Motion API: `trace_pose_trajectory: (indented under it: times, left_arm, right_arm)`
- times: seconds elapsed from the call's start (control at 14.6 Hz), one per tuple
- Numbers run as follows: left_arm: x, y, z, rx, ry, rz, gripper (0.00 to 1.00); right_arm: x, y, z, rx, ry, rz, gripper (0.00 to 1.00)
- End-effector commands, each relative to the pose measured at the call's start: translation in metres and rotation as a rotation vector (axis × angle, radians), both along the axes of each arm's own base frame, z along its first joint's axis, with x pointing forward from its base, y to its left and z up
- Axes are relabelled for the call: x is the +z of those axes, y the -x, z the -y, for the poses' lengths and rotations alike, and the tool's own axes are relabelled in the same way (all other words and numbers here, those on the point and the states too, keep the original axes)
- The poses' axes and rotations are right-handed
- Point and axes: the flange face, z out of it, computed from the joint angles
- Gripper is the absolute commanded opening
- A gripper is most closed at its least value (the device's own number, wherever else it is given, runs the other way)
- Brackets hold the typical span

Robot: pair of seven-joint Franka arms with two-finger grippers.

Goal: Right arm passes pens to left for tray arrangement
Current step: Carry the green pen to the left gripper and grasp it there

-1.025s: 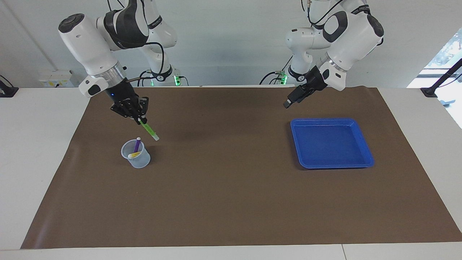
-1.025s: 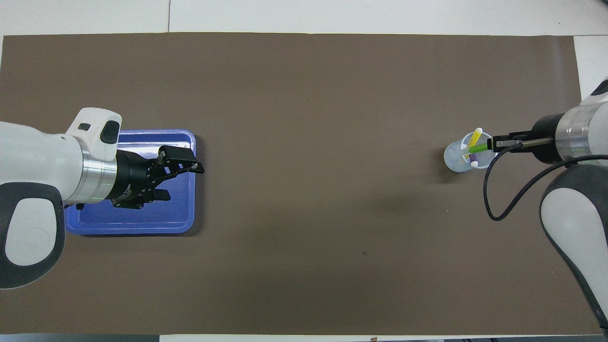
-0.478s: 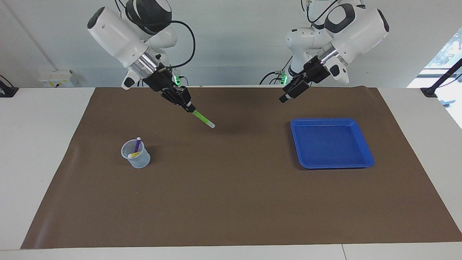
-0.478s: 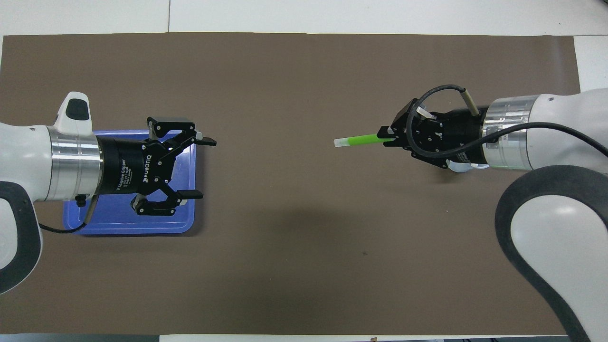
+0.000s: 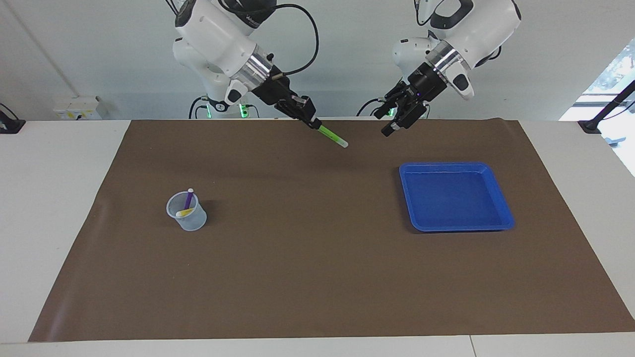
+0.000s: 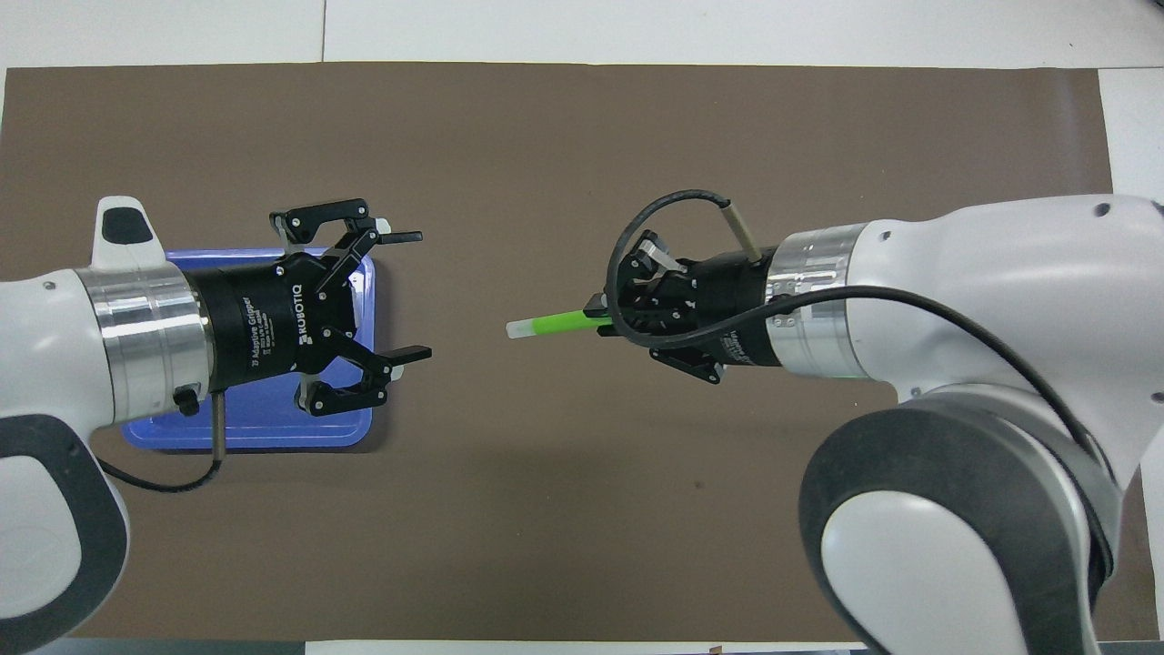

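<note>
I see the right gripper [image 5: 311, 120] raised over the middle of the brown mat [image 5: 317, 277], clamped on the green pen [image 5: 332, 136], whose pale cap points toward the left gripper [image 6: 407, 296]. That gripper hangs with its jaws spread wide and empty, partly above the blue tray [image 5: 502, 206]. The purple pen [image 5: 188, 198] and yellow pen [image 5: 184, 212] stand in the clear cup [image 5: 193, 220], well apart from both grippers.
</note>
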Motion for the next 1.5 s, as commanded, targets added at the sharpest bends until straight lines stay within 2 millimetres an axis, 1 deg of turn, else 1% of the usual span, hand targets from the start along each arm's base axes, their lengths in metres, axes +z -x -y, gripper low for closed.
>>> trace_pose_trajectory:
  times: [0.0,0.14,0.2,0.34,0.41,0.55,0.61,0.82,1.02,1.23,1.43]
  left_arm:
    - [-0.001,0.041,0.005,0.112,0.026,-0.018,1.00]
    - [0.000,0.050,0.014,0.123,0.013,-0.044,1.00]
    - [-0.005,0.052,0.014,0.114,0.003,-0.062,1.00]
    - [-0.006,0.064,0.016,0.082,-0.031,-0.110,1.00]
    - [-0.009,0.069,0.016,0.096,-0.052,-0.124,1.00]
    - [-0.021,0.080,0.012,0.114,-0.076,-0.147,1.00]
    - [-0.027,0.085,0.009,0.123,-0.083,-0.157,1.00]
    - [-0.034,0.088,0.014,0.125,-0.092,-0.165,1.00]
    - [-0.040,0.089,0.013,0.124,-0.100,-0.178,1.00]
    - [-0.041,0.089,0.013,0.126,-0.099,-0.182,1.00]
    - [-0.042,0.084,0.011,0.156,-0.090,-0.184,0.99]
  right_arm:
    - [0.003,0.010,-0.025,-0.014,-0.026,-0.069,0.00]
    - [0.003,0.019,-0.038,-0.007,-0.024,-0.087,0.00]
    - [0.003,0.020,-0.040,-0.009,-0.024,-0.093,0.00]
    - [0.003,0.022,-0.044,-0.014,-0.026,-0.104,0.00]
    - [0.006,0.025,-0.050,-0.008,-0.030,-0.105,0.00]
    - [0.008,0.028,-0.054,-0.012,-0.032,-0.111,0.00]
    - [0.009,0.032,-0.060,-0.003,-0.032,-0.112,0.00]
    - [0.010,0.033,-0.062,-0.005,-0.033,-0.113,0.00]
    - [0.010,0.033,-0.064,-0.003,-0.033,-0.107,0.00]
    - [0.011,0.033,-0.064,-0.004,-0.033,-0.106,0.00]
    - [0.012,0.034,-0.064,-0.004,-0.034,-0.100,0.00]
